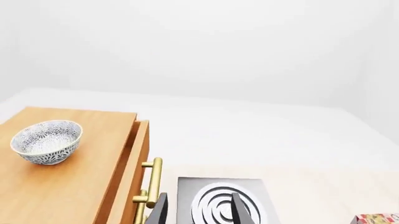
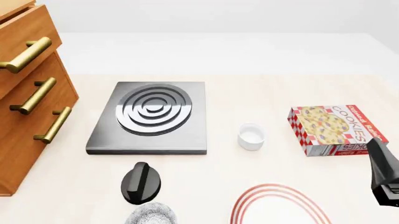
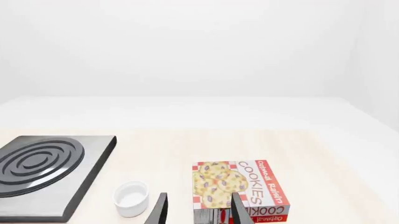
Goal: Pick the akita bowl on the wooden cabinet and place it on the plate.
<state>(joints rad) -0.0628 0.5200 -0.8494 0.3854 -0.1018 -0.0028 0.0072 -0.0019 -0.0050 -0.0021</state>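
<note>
The akita bowl [image 1: 46,141], white with a fine grey pattern, stands upright on top of the wooden cabinet [image 1: 74,186] in the left wrist view. My left gripper [image 1: 199,212] is open and empty, well away from the bowl and off the cabinet's drawer side. In the front view only the cabinet's drawer fronts [image 2: 31,93] show; its top and the bowl are out of frame. The plate [image 2: 281,210], white with red rings, lies at the near edge of the table. My right gripper [image 3: 198,212] is open and empty, with the cookie box beyond its fingers.
A grey stove slab [image 2: 149,116] sits mid-table with a black round knob [image 2: 142,182] in front of it. A second speckled bowl [image 2: 149,215] peeks in at the near edge. A small white bowl [image 2: 251,136] and a cookie box [image 2: 333,128] lie to the right.
</note>
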